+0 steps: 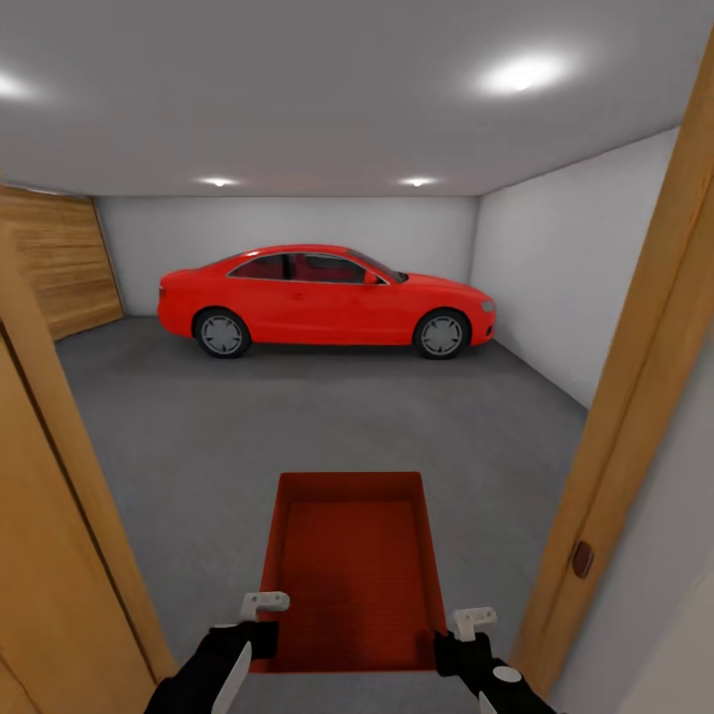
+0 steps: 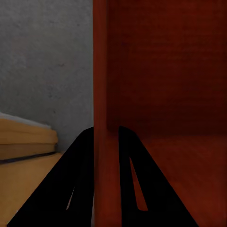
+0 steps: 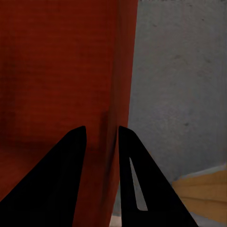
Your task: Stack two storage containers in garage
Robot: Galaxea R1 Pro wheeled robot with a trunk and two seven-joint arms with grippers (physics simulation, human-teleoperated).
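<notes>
Storage container [image 1: 349, 575], walls pinched by left gripper [image 1: 260, 613] and right gripper [image 1: 466, 635], carried through doorway; lowering onto garage floor [image 1: 297, 416] is called for.

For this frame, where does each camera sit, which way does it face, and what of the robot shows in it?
Head view: high on the robot, in a wooden doorway, facing the garage floor and red car; both forearms show, holding the storage container.
Left wrist view: along the left gripper, whose fingers straddle the container's wall.
Right wrist view: along the right gripper, straddling the opposite wall.
Both wrist views share the container and grey floor.
</notes>
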